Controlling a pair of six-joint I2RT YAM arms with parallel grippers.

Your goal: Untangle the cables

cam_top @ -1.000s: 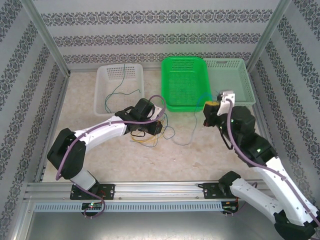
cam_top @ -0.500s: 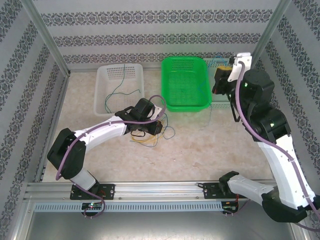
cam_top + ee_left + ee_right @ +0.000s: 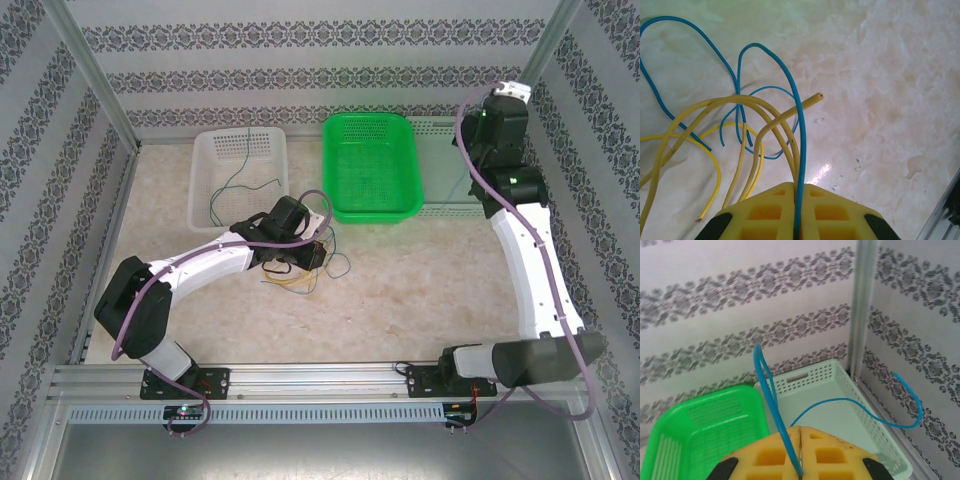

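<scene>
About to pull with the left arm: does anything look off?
Nothing spilled or damaged. The left claw pinches a blue cable that runs through loops of the yellow cables, so a pull could drag them along.

We've got a marbled table (image 3: 420,290): white basket (image 3: 197,185), green basket (image 3: 375,214), pale basket (image 3: 440,123), tangled cables (image 3: 295,280) on it

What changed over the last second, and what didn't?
The right hand, shut on a blue cable, swung from the table's middle, near the green basket, up and away to the far right, above the pale green basket. The cable came off the table with it. The left hand stayed shut on the tangled cables; the baskets did not move.
</scene>
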